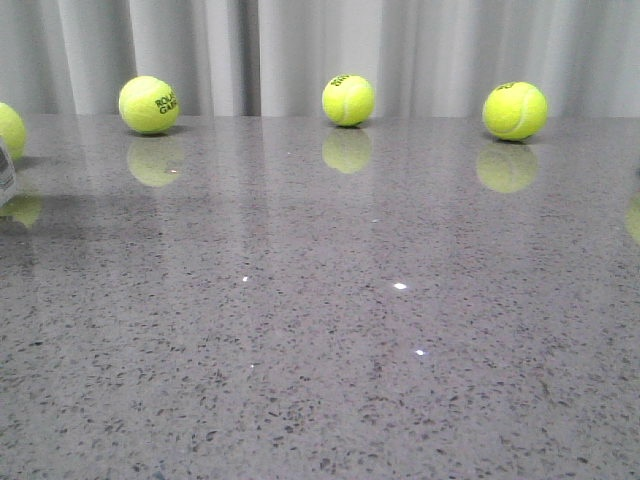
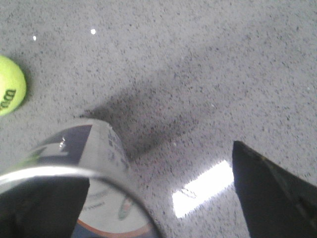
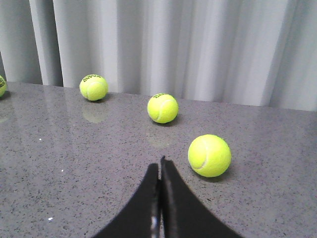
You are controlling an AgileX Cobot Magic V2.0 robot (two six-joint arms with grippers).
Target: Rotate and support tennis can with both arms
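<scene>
The tennis can [image 2: 101, 148] is clear plastic with a white label, a navy band and an orange stripe. In the left wrist view its clear rim sits close to the camera. My left gripper [image 2: 156, 168] is open wide. One dark finger shows through the can and the other finger [image 2: 277, 198] stands well apart from it, over bare table. Only a sliver of the can [image 1: 4, 172] shows at the left edge of the front view. My right gripper [image 3: 160, 166] is shut and empty, well above the table, far from the can. Neither gripper shows in the front view.
Yellow-green tennis balls lie along the back of the grey speckled table [image 1: 320, 330]: one [image 1: 149, 104], another [image 1: 348, 100], a third [image 1: 515, 110], and one at the left edge [image 1: 8, 130]. One ball [image 3: 209, 155] lies well beyond my right fingertips. A ball [image 2: 9, 91] lies near the can. A grey curtain hangs behind.
</scene>
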